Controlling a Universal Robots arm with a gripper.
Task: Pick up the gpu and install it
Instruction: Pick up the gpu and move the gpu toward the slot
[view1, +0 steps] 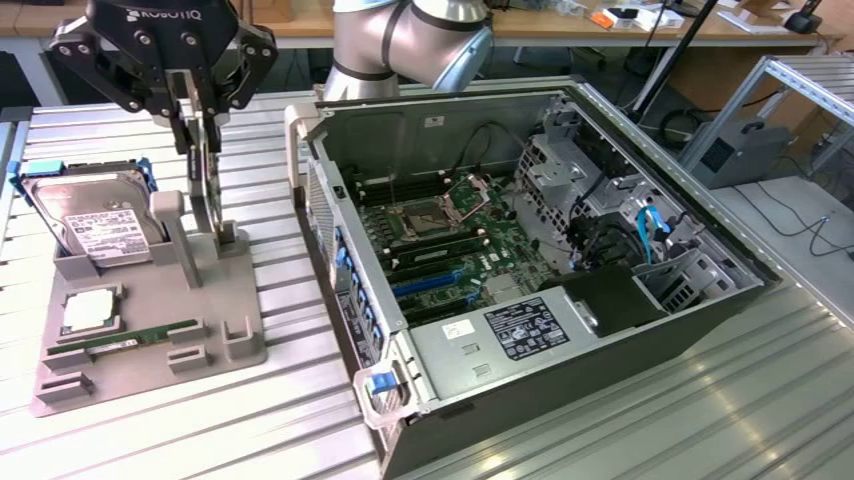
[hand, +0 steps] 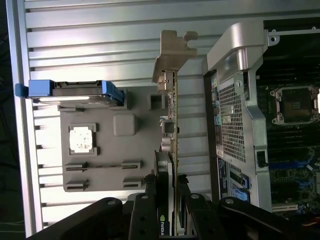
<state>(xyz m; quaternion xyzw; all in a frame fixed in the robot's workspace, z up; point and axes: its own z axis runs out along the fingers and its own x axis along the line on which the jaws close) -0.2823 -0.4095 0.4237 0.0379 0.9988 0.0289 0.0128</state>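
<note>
Nearest the camera sits the big black-and-silver open computer tower (view1: 315, 190), lying well off to the side of the hand, toward the exterior view's right, its green motherboard (view1: 454, 240) facing up. Directly under the hand lies the flat grey plastic holder plate (view1: 214, 300) with its moulded pockets. Out from the hand on the far side from the tower, the silver hard drive with a white label and blue carrier (view1: 94, 215) leans in its cradle. The gpu (view1: 210, 190), a thin flat rectangular card seen edge-on with a metal end bracket, hangs upright straight below the hand. The black multi-link gripper (view1: 200, 125) is partly closed and clamps the card's upper edge between its fingers (hand: 150, 192), one on each face. The card's lower edge is down at the plate's upright posts, and I cannot tell whether it has cleared its slot. The pick-up looks best done as a straight vertical pull, keeping the card plumb so that neither the lower edge nor the bracket drags on the posts, with the grip firm enough that the card cannot swing. Farther out on the plate, below the drive, sit the small square silver processor chip (view1: 90, 310) and the narrow green memory stick (view1: 127, 338).
</note>
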